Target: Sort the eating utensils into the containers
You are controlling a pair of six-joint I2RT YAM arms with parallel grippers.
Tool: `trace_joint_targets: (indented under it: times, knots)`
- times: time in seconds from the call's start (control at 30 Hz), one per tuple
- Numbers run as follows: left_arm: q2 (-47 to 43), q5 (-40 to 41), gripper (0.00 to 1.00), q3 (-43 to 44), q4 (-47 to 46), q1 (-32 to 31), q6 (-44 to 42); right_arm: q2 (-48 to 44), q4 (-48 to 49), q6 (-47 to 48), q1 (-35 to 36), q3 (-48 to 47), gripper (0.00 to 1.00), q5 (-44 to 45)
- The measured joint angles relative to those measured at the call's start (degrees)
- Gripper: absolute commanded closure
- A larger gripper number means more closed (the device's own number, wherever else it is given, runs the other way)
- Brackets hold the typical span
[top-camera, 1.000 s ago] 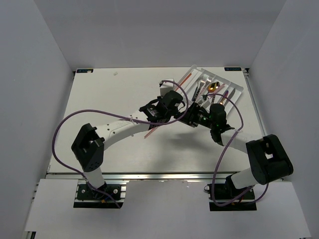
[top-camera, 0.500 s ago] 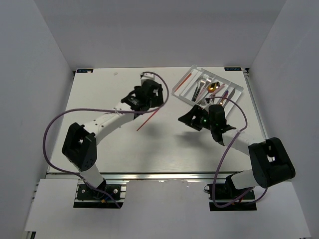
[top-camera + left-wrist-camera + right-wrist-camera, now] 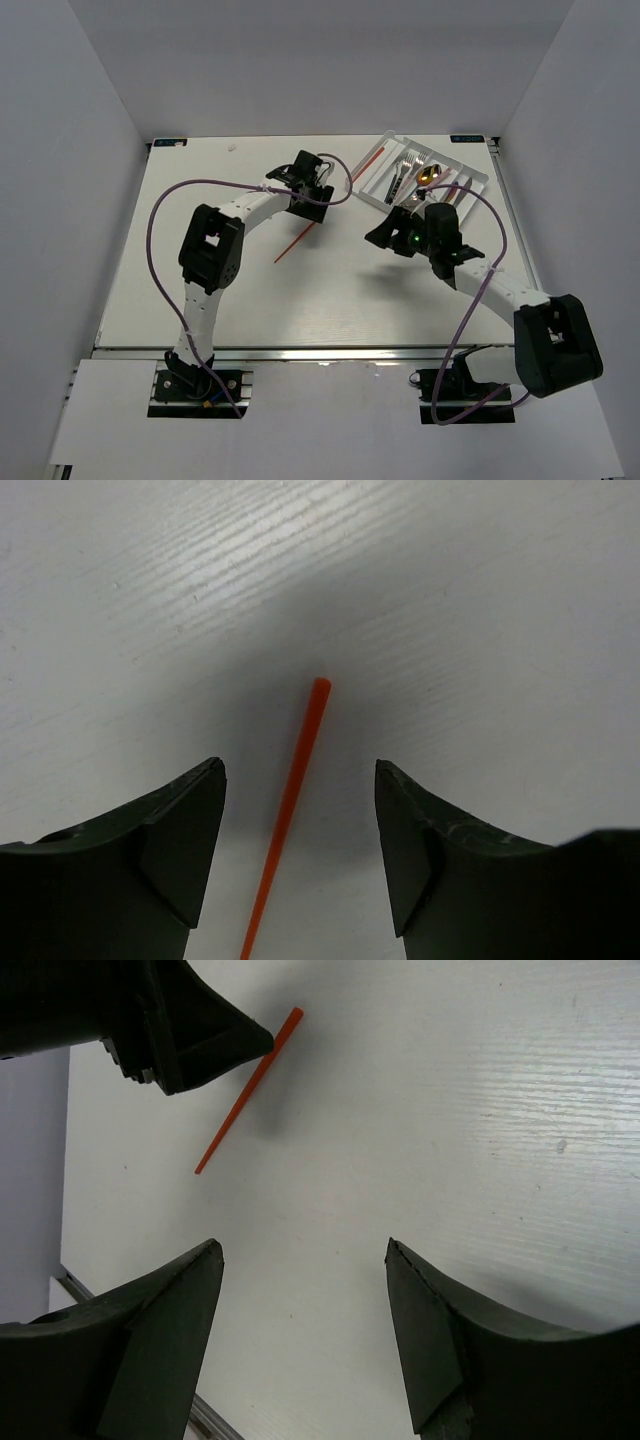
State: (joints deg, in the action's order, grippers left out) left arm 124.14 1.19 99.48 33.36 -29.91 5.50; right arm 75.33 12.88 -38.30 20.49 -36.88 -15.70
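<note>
Hanging over the white table [image 3: 200, 290] with nothing in it, the right gripper [image 3: 380, 235] has its fingers [image 3: 150, 1340] spread wide. Just to its left, the red chopstick [image 3: 297, 240] lies flat and slanted on the table; the left gripper [image 3: 313, 193] stands over its far end, fingers [image 3: 180, 830] apart on either side, not clamped on it. Farther right, the white tray [image 3: 450, 160] holds forks [image 3: 412, 158] and a gold spoon [image 3: 430, 175] in its long compartments.
</note>
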Motion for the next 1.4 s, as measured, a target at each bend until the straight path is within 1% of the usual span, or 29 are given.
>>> trace_joint_targets:
  times: [0.03, 0.07, 0.13, 0.17, 0.27, 0.3, 0.47, 0.63, 0.7, 0.8, 0.87, 0.97, 1.07, 1.17, 1.27, 1.4]
  knots:
    - [0.3, -0.3, 0.31, 0.0, 0.9, -0.1, -0.7, -0.7, -0.8, 0.8, -0.1, -0.1, 0.28, 0.2]
    - [0.5, -0.6, 0.35, 0.0, 1.5, -0.1, -1.1, -1.3, -1.4, 1.4, -0.2, -0.1, 0.28, 0.3]
    - [0.5, -0.9, 0.4, 0.0, 2.2, -0.1, -2.0, -2.6, -2.6, 2.6, -0.4, -0.1, 0.28, 0.4]
    - [0.5, -1.0, 0.44, 0.0, 2.3, -0.1, -2.3, -3.1, -3.1, 2.9, -0.6, -0.1, 0.28, 0.4]
    - [1.4, -1.9, 0.5, 0.0, 2.3, -0.1, -3.0, -4.2, -4.0, 3.9, -0.6, -0.1, 0.28, 0.4]
    - [1.9, -2.3, 0.54, 0.1, 2.4, -0.1, -3.1, -4.4, -4.3, 4.2, -0.6, -0.1, 0.28, 0.3]
    - [3.9, -3.0, 0.57, 0.4, 1.7, -0.1, -2.9, -5.7, -5.0, 4.6, -0.6, -0.1, 0.28, 0.3]
    - [4.2, -0.5, 0.79, 0.4, 1.0, -1.0, -2.3, -6.1, -5.3, 4.8, -0.6, -0.1, 0.28, 0.2]
    - [4.3, 1.4, 0.82, 0.4, 0.9, -1.6, -2.0, -6.1, -5.4, 4.9, -0.6, -0.1, 0.28, 0.1]
    - [4.3, 4.2, 0.94, 0.3, 0.6, -2.8, -1.2, -6.4, -5.5, 4.9, -0.6, -0.1, 0.28, 0.0]
    - [4.3, 6.1, 1.0, -0.2, 0.1, -3.5, -0.8, -6.6, -5.5, 4.9, -0.8, -0.1, 0.27, -0.5]
    - [4.3, 8.0, 1.0, -0.4, -0.6, -4.2, 0.3, -6.7, -4.5, 4.5, -1.6, -0.1, 0.25, -2.7]
    - [4.0, 9.1, 1.0, -0.7, -0.9, -4.4, 3.1, -6.6, -0.2, 3.5, -3.0, 0.9, 0.25, -7.2]
    - [3.0, 10.0, 1.0, -2.1, -1.5, -4.4, 8.5, -4.8, 5.7, 1.7, -3.5, 2.5, 0.25, -11.8]
    - [0.0, 9.6, 1.0, -6.3, -3.1, -4.5, 15.5, -1.0, 11.7, -0.8, -3.3, 4.9, 0.25, -16.4]
    - [-6.3, 8.1, 1.0, -12.7, -6.0, -4.6, 23.2, 2.6, 14.5, -2.5, -1.9, 5.6, 0.26, -18.4]
